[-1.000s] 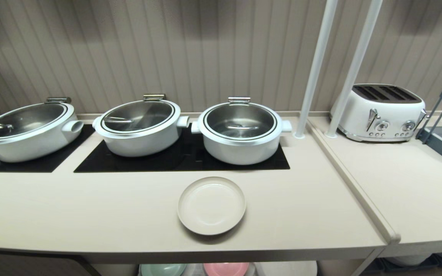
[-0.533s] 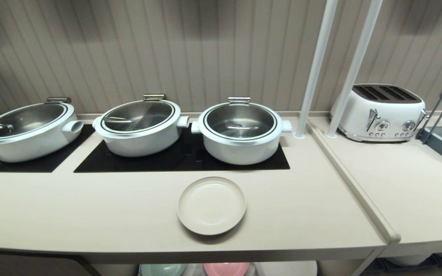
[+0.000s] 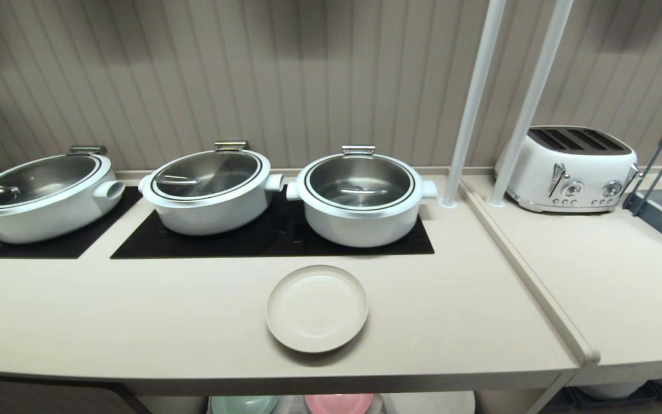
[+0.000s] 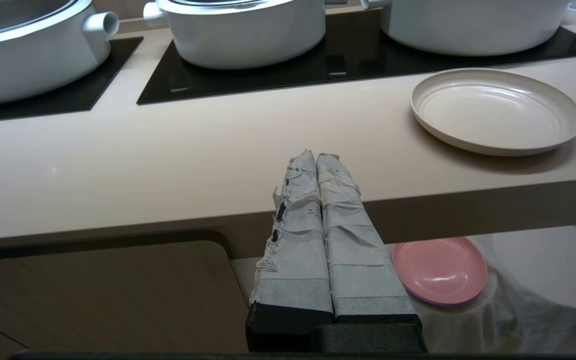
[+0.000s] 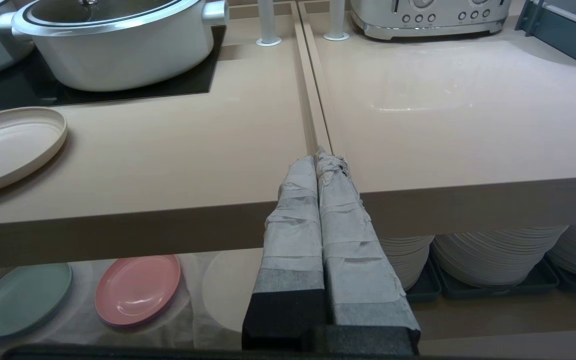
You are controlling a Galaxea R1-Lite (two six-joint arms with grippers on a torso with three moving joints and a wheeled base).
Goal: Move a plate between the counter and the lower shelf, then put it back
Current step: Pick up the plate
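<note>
A small cream-beige plate lies flat on the beige counter, just in front of the black cooktop panel. Neither arm shows in the head view. My left gripper hangs shut in front of the counter's front edge, well to the plate's left, holding nothing. My right gripper is shut and empty too, in front of the edge on the plate's right, near the raised lip. Below the counter, the lower shelf has a white cloth draped over it.
Three white pots stand on the cooktop behind the plate. A pink plate and a mint-green plate rest on the cloth. White plate stacks fill the neighbouring bay. A toaster and two white poles stand at the right.
</note>
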